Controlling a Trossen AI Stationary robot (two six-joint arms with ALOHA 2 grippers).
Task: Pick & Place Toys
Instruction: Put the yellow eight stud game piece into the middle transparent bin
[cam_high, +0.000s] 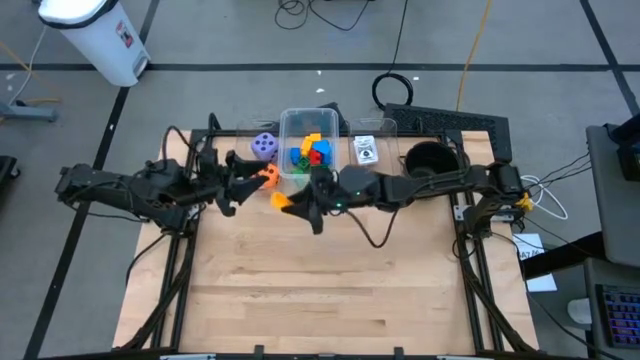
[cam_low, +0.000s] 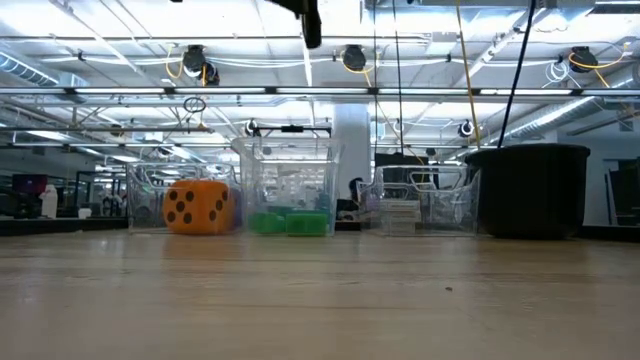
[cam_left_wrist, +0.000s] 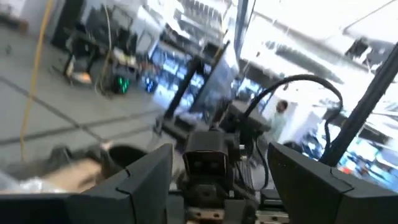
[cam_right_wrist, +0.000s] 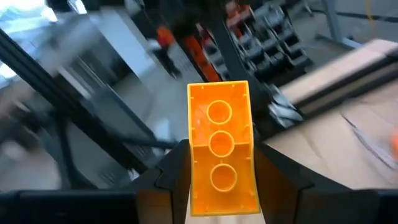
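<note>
Right gripper (cam_right_wrist: 221, 186) was closed on 1 orange block (cam_right_wrist: 221, 149), raised off the table (cam_high: 330, 290) just in front of the clear tub (cam_high: 308, 128) of blocks. Left gripper (cam_left_wrist: 217, 180) stood beside it, fingers parted, apparently empty. Orange die (cam_low: 198, 206) rested left of the tub.

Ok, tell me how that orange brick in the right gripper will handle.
The orange brick looks like hard, hollow plastic, so probably stiff and light. Its smooth sides could slip between the right gripper fingers. Set down flat, its boxy shape likely won't roll.
</note>
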